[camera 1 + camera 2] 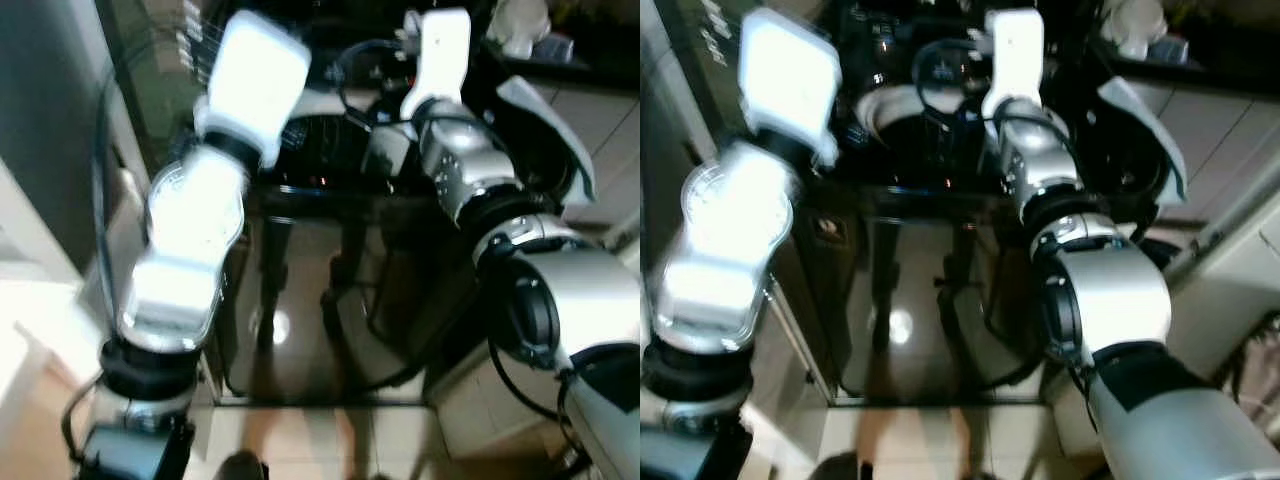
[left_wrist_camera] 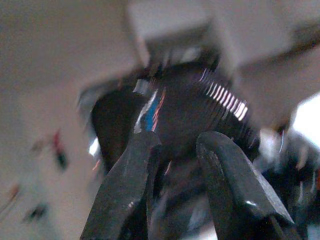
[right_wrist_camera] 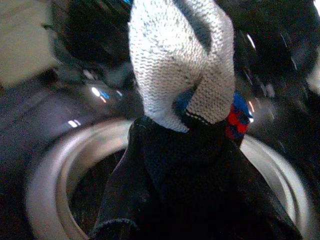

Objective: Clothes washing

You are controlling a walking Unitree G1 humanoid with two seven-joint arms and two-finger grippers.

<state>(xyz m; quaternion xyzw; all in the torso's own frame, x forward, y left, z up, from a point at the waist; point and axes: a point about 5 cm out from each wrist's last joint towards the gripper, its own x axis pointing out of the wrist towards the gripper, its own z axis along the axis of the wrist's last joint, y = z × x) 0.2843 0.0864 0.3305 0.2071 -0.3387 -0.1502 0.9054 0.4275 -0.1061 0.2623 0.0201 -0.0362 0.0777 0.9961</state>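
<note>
We grip a knitted grey-and-dark garment [image 3: 180,75] tight in our right hand [image 3: 185,165], above the washer's round steel drum rim [image 3: 50,175]; our left hand [image 2: 175,170] hangs slightly parted, empty, near a large black object with a row of white stripes

A glossy dark cabinet front [image 1: 320,290] fills the middle of the head views and mirrors a small bright spot of light [image 1: 281,325]. Below it lies a strip of pale tiled floor [image 1: 300,440] with a warm tint. To the robot's right the floor tiles [image 1: 600,130] are light, with dark grout lines. A dark shelf [image 1: 1200,50] along the far right corner carries a blurred white object [image 1: 520,25]. On the left stands a grey wall panel [image 1: 45,120] above a bright white surface [image 1: 30,310].
</note>
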